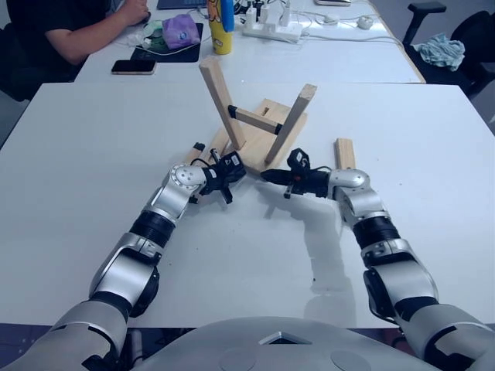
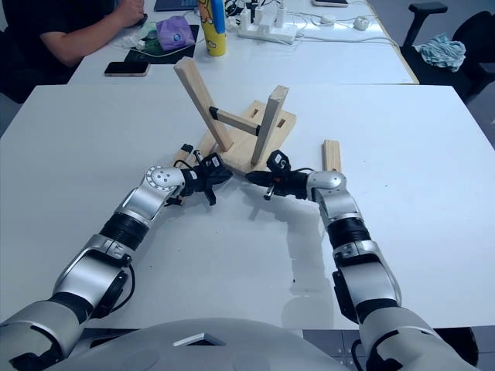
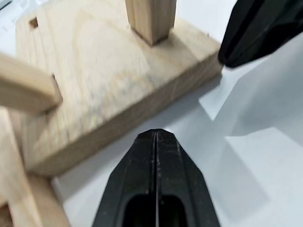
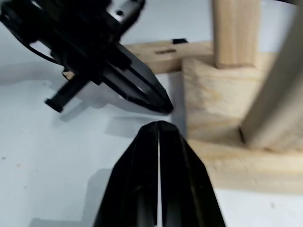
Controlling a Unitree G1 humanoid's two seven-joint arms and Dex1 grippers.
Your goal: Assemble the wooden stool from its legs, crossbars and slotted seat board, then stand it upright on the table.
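Seat board (image 1: 255, 154) is lying flat around mid-table w/ two legs sticking up out of it, the left leg (image 1: 222, 100) and right leg (image 1: 292, 120), and a crossbar (image 1: 257, 120) is spanning btwn them. Left gripper (image 1: 236, 174) is hovering just off the board's near edge, fingers pressed together, holding nothing. Right gripper (image 1: 264, 176) is sitting right beside it, tip to tip, also closed & empty. A loose leg (image 1: 344, 153) is lying on the white table (image 1: 93, 170) just beyond the right wrist, apart from the board. Another wooden piece (image 2: 184, 153) is lying by the board's left side, behind the left gripper; can't tell whether it's touching the board
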